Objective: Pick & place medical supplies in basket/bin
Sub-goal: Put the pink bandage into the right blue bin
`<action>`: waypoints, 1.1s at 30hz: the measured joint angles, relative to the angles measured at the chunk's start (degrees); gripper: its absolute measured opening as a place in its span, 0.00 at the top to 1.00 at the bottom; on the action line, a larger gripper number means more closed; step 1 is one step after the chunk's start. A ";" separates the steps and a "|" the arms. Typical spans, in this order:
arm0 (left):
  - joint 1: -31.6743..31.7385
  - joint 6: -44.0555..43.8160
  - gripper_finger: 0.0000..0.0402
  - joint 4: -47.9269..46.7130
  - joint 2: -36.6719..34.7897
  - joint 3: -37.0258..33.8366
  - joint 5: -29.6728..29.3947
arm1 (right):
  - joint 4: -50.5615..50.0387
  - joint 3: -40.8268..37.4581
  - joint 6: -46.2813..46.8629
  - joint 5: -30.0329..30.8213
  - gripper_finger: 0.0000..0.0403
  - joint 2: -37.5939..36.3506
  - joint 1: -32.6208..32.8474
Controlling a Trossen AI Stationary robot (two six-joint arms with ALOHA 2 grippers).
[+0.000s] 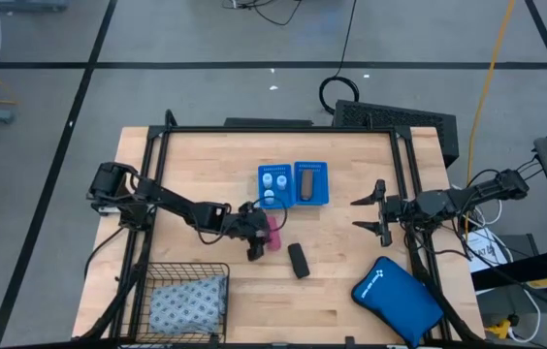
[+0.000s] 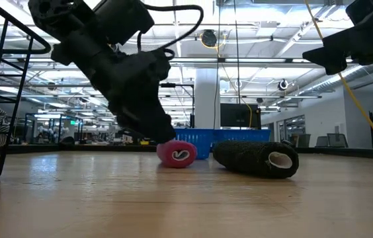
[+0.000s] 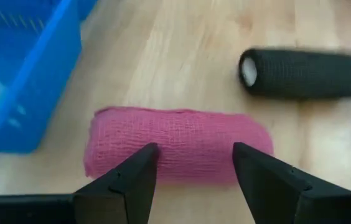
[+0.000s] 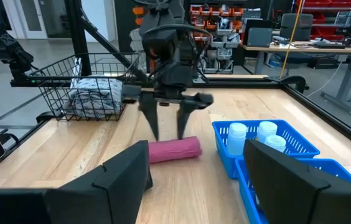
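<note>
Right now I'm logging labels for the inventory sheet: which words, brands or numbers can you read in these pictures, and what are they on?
No text can be read.
Blue zip pouch: a white mark near one corner, too small to read.
White vials in the blue tray: no label legible.
Pink roll, black roll, dotted pack in the wire basket: no print visible.

- The left gripper (image 4: 168,129) points down at the table, fingers spread, tips just above a pink roll (image 4: 174,150).
- Beside the roll, a blue tray (image 4: 300,163) holds three white vials (image 4: 257,134).
- Farther back, a black wire basket (image 4: 70,84) holds a dotted soft pack (image 4: 94,94).
- The right gripper's own fingers (image 4: 122,177) stand apart.
</note>
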 joint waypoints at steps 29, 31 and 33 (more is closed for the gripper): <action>-4.21 18.90 0.37 -6.62 0.13 10.67 -1.88 | 0.46 0.00 0.11 -0.02 0.37 0.02 0.01; -5.01 23.49 0.32 -11.72 0.11 13.32 -6.03 | 0.44 0.00 0.07 -0.01 0.37 0.00 0.01; -5.78 30.03 0.27 -13.68 0.11 14.38 -8.29 | 0.44 0.00 0.06 0.00 0.37 0.02 0.00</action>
